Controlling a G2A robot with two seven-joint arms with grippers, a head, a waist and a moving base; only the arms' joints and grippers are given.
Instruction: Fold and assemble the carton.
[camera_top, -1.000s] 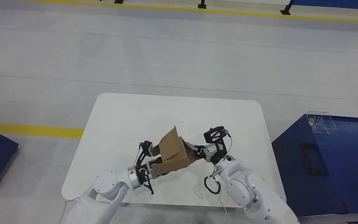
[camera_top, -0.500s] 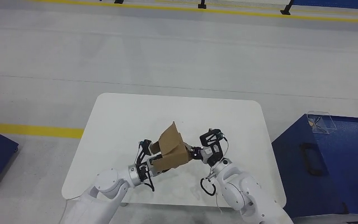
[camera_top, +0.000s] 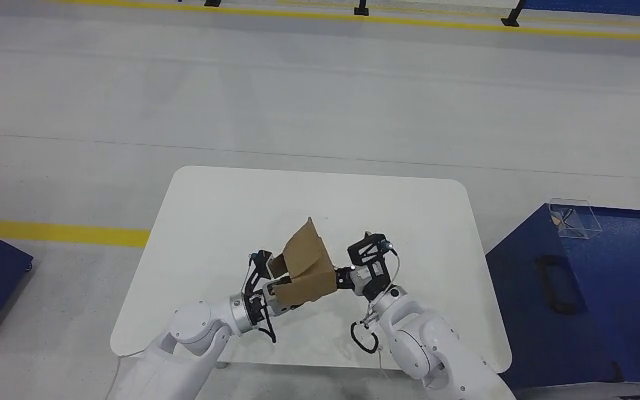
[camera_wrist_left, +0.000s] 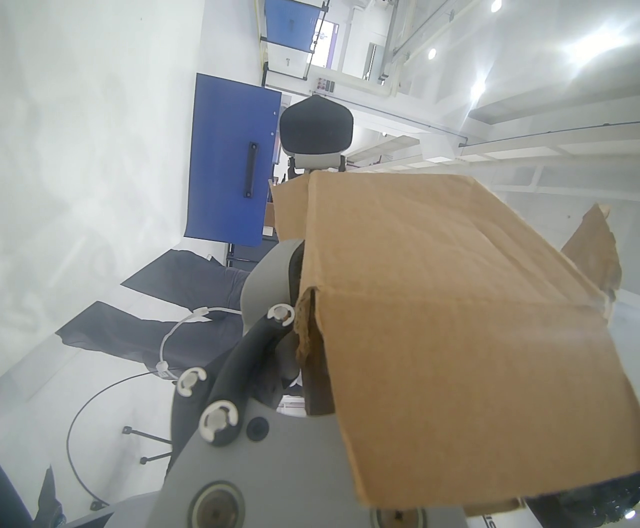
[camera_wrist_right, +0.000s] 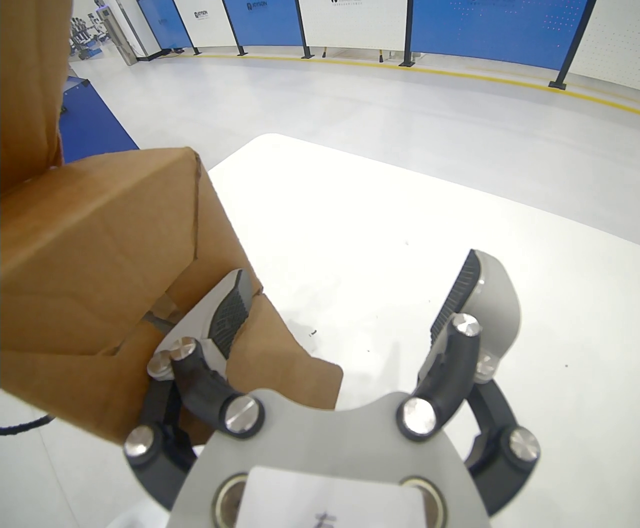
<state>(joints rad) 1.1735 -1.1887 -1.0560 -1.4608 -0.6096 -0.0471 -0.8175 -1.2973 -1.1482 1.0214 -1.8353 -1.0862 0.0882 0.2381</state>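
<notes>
carton (camera_wrist_right: 100, 250) against right pincer (camera_wrist_right: 356, 270), cabinet (camera_top: 560, 300) nearby

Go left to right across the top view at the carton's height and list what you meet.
Yellow floor stripe → left gripper → brown cardboard carton → right gripper → dark blue cabinet.

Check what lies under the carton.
The white table lies under the carton, bare beside it. The patch directly beneath, and whether the carton touches it, is hidden by the cardboard.
</notes>
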